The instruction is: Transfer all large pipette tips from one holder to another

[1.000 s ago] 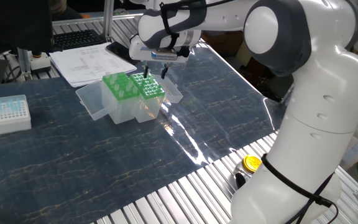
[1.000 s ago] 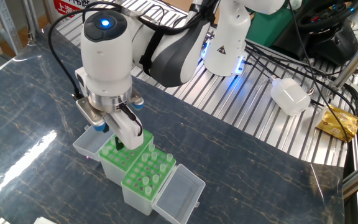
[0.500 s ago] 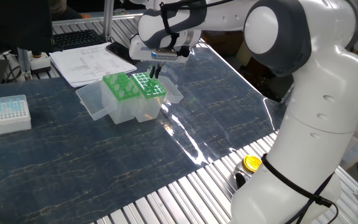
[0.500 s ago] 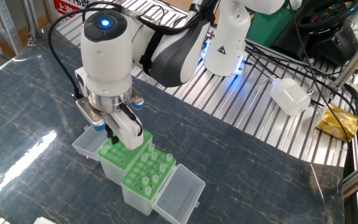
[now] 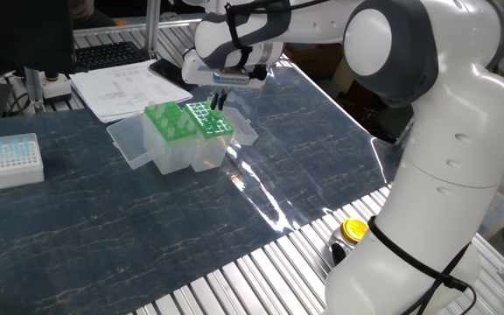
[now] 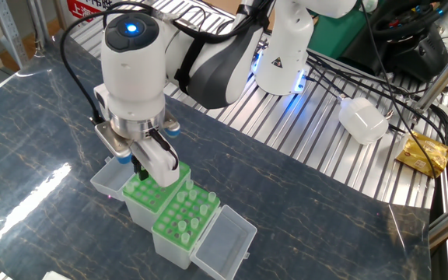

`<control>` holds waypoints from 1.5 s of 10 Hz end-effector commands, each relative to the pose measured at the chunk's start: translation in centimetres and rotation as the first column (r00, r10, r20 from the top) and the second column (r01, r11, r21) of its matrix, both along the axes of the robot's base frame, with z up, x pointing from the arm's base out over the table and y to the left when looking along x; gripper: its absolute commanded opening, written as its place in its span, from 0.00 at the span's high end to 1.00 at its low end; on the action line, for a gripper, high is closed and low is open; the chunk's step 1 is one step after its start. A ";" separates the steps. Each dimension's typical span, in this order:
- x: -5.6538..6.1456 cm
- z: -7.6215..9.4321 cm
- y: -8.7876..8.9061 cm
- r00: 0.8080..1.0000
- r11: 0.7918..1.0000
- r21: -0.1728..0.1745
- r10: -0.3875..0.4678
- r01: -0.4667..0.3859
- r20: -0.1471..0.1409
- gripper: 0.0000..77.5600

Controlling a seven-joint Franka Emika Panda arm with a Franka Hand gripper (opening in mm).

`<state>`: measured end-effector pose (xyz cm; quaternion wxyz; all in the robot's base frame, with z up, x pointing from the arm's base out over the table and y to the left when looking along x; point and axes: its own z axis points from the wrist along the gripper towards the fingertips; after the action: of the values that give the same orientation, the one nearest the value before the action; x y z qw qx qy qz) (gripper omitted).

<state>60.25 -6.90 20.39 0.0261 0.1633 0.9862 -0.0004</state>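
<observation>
hovering over the green tip holders (image 5: 189, 125), the hand (image 5: 219, 101) has its fingers pressed together.

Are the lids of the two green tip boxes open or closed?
Open. Both clear hinged lids lie flat beside the green racks.

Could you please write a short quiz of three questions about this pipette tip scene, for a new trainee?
1. True or false: the gripper is over one of the two green tip racks.
2. Which colour is the round object near the robot base? A. red B. yellow C. blue
3. What lies on the table's far left in the view showing the papers?

Key: 1. true. 2. B. 3. The small white tip box.
</observation>
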 end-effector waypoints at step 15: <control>0.1 3.8 0.5 0.997 0.997 0.005 -0.074 0.074 0.021 0.99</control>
<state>59.96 -6.06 23.20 0.0337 0.1988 0.9794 0.0029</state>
